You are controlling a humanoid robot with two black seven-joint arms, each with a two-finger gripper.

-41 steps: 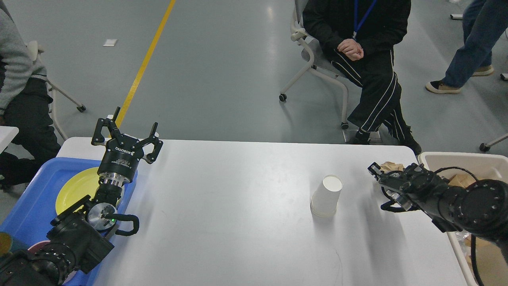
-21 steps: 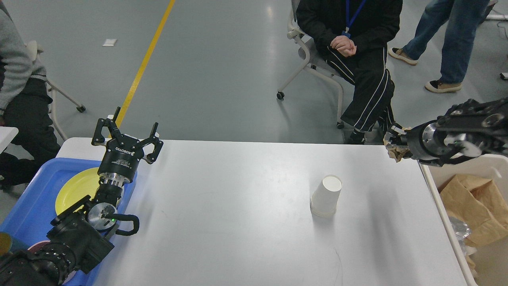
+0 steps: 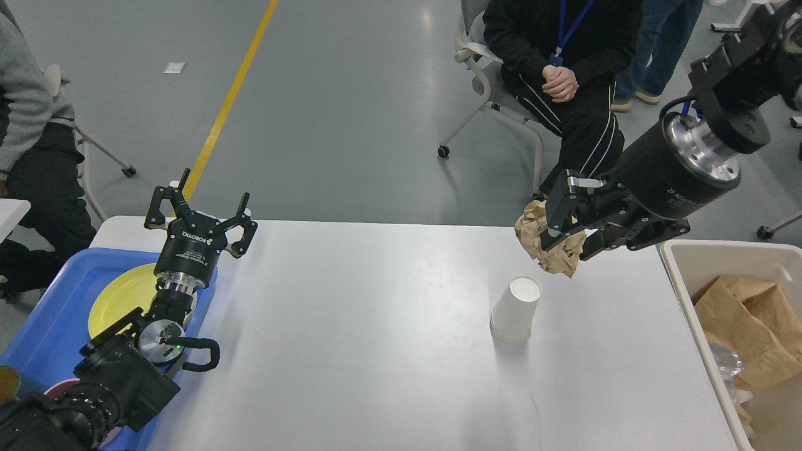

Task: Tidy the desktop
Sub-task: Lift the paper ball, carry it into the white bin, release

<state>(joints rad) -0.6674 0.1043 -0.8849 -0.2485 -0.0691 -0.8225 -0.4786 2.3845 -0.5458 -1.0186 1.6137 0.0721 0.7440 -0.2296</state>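
Observation:
The white desktop (image 3: 376, 351) fills the lower middle of the head view. A stack of white paper cups (image 3: 516, 309) stands upside down on it, right of centre. My right gripper (image 3: 562, 237) is shut on a crumpled brown paper ball (image 3: 544, 243) and holds it in the air above the desktop's far edge, just behind the cups. My left gripper (image 3: 202, 210) is open and empty, raised above the far left corner, over the blue tray (image 3: 59, 300).
The blue tray holds a yellow plate (image 3: 119, 297). A beige bin (image 3: 683, 263) with brown paper (image 3: 749, 326) stands at the right edge. A seated person (image 3: 576, 94) is behind the table; another person (image 3: 31, 138) is at the left.
My right arm has swung up and to the left, carrying the brown paper ball from beside the bin to above the cups. The left arm has not moved.

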